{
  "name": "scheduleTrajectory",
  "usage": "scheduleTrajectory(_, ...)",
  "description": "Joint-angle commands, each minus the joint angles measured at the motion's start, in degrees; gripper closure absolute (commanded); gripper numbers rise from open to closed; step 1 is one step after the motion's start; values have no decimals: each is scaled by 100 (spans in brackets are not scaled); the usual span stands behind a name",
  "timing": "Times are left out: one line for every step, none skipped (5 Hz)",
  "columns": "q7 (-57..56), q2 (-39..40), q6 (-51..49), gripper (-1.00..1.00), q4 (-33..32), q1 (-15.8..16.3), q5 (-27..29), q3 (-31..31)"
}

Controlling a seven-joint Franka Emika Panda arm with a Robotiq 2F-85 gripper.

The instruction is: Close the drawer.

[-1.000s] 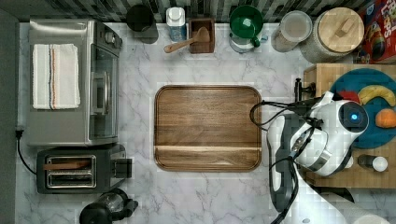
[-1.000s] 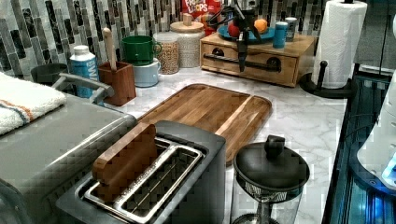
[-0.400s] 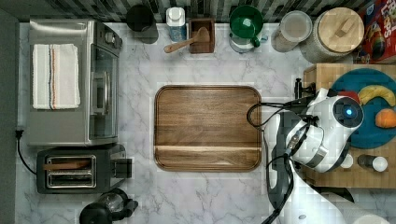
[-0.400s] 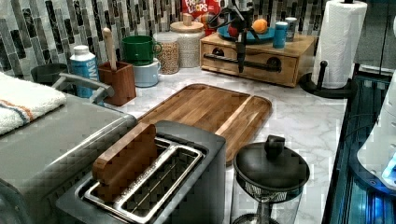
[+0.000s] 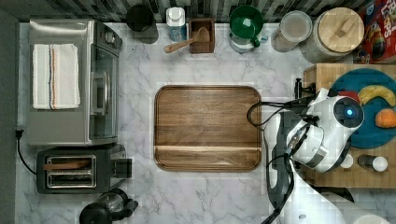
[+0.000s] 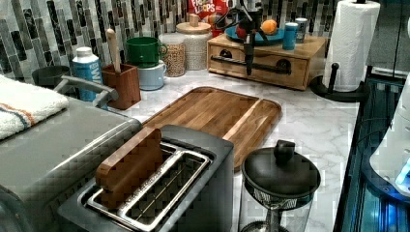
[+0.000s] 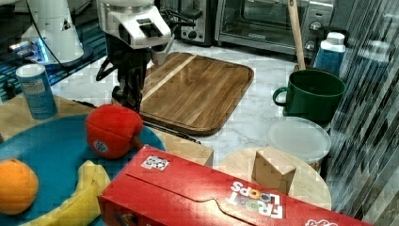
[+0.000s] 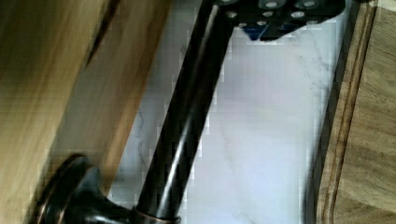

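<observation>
The drawer [image 6: 263, 65] sits in the wooden box at the far end of the counter in the left view, under the blue plate [image 6: 256, 34] of fruit. Its front looks flush or nearly flush with the box, so closing is judged all but complete.

The gripper [image 6: 249, 50] hangs straight down against the bar handle [image 6: 270, 66], a placement that suits pushing the front inward along the slide. The wrist view shows the handle [image 8: 187, 116] running close under the fingers, with the marble counter [image 8: 261, 116] between drawer front and cutting board [image 8: 364, 116].

How far the jaws stand open, and whether they clasp the bar, cannot be told.

Hidden or unclear:
- In the top view the arm [image 5: 322, 130] covers the drawer front.
- In the right view a red fruit [image 7: 113, 129] and the plate screen the fingertips.
- Any remaining gap behind the drawer front cannot be made out.
</observation>
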Motion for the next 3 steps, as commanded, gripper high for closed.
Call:
scheduleTrajectory(-188, 21, 350, 100, 672, -408, -151, -342)
scheduleTrajectory(-187, 20, 349, 100, 673, -418, -156, -332)
scheduleTrajectory(-187, 21, 349, 100, 672, -404, -148, -348)
